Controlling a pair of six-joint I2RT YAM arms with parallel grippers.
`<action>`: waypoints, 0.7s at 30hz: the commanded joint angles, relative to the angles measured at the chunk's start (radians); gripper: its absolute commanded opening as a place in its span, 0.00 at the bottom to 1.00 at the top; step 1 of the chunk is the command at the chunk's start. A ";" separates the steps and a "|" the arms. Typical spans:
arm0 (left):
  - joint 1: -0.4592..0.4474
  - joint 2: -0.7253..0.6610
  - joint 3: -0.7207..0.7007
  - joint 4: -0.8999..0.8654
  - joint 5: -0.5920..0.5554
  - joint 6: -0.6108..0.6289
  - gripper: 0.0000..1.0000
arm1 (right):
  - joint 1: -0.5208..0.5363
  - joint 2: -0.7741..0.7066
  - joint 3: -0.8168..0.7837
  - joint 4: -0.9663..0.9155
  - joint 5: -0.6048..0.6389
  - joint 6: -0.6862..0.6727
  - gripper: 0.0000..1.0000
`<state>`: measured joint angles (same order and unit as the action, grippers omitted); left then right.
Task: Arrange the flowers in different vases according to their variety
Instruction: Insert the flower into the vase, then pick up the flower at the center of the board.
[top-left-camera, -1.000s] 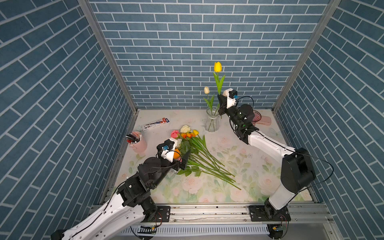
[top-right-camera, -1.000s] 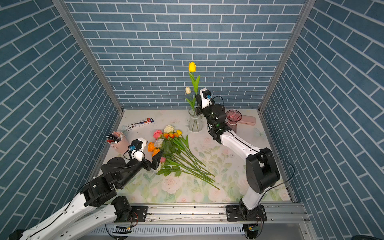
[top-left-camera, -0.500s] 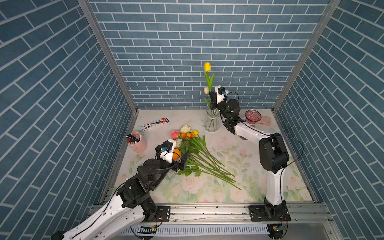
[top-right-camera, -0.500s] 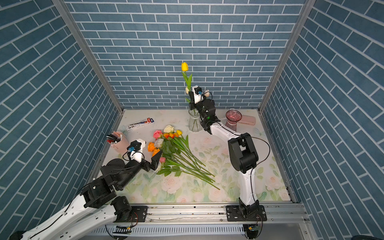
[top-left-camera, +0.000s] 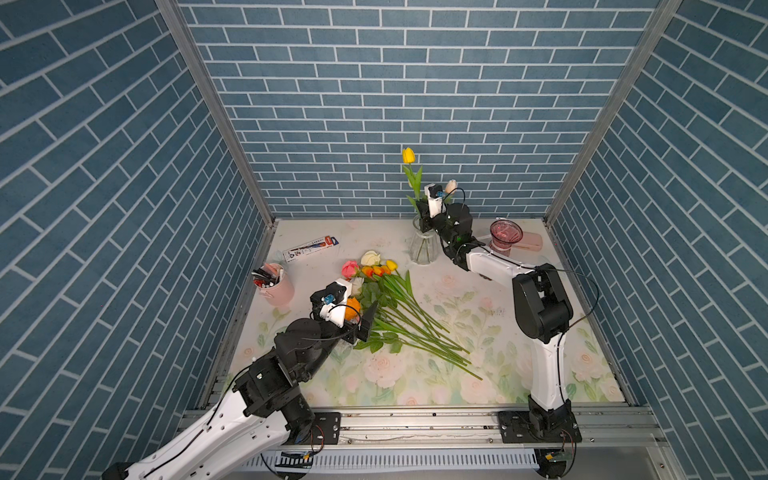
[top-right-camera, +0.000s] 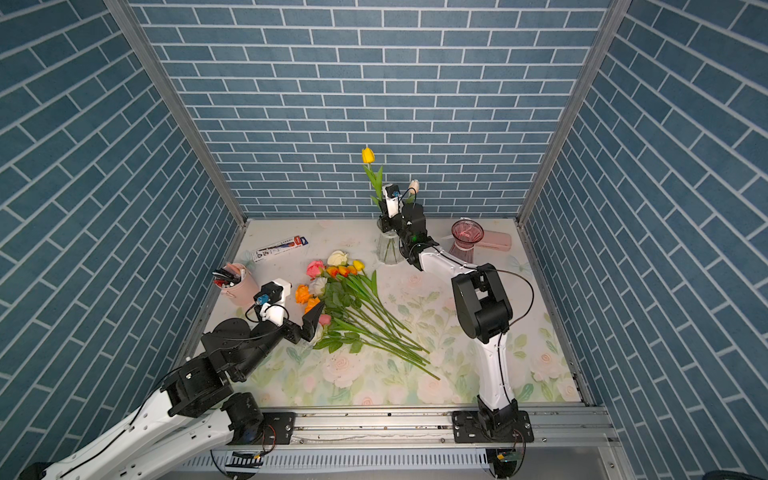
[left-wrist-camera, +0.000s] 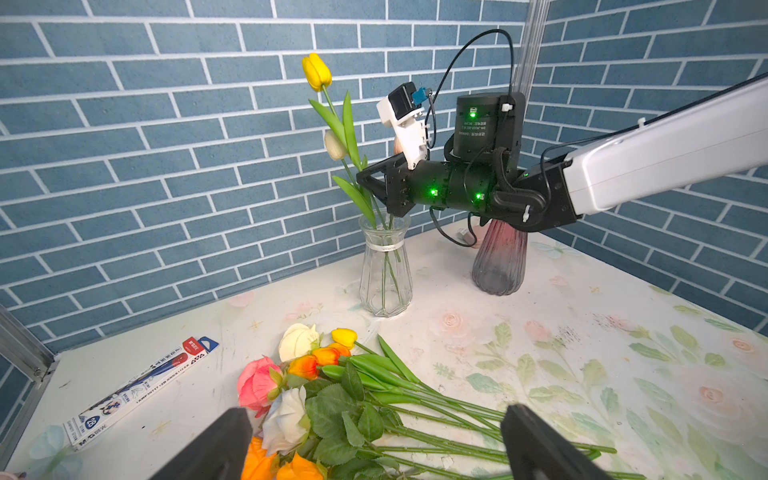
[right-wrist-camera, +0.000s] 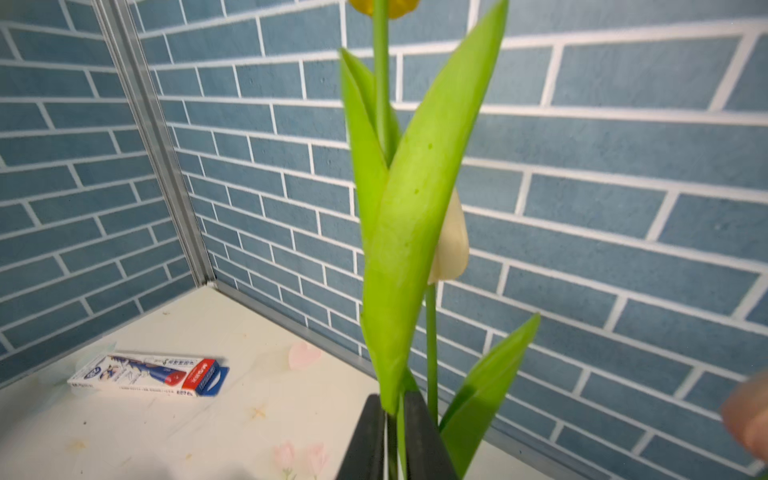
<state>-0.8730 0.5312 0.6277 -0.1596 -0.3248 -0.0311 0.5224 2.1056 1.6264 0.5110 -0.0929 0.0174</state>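
Right hand (right-wrist-camera: 394, 409) is narrow, its fingers (right-wrist-camera: 370, 436) closed about the green stem of the yellow tulip (top-left-camera: 408, 155), just above the mouth of the clear vase (top-left-camera: 423, 249). That tulip stands upright in the vase, a cream tulip (left-wrist-camera: 334, 145) beside it. I see the vase at twelve o'clock on the counter (top-left-camera: 465, 316), with the purple vase (top-left-camera: 505, 239) apart from it at one o'clock. Left hand (left-wrist-camera: 376, 411) is spread wide, holding nothing, over the heads of the loose flowers (top-left-camera: 395, 307). They lie bunched at nine o'clock of centre, stems fanning toward five. A pink pen cup (top-left-camera: 276, 286) stands at the nine o'clock edge, a pen box (top-left-camera: 311, 248) at eleven.
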 joint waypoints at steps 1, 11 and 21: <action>-0.006 0.000 -0.010 0.017 -0.010 0.010 1.00 | -0.004 -0.091 0.054 -0.245 0.055 -0.034 0.17; -0.005 -0.003 0.000 0.006 -0.013 0.008 1.00 | -0.002 -0.255 0.038 -0.605 0.009 -0.123 0.19; -0.005 0.007 0.033 -0.047 -0.018 -0.015 1.00 | 0.106 -0.414 -0.200 -0.860 -0.062 -0.130 0.20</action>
<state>-0.8730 0.5350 0.6319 -0.1768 -0.3298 -0.0360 0.5735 1.6917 1.5009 -0.2153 -0.1410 -0.1097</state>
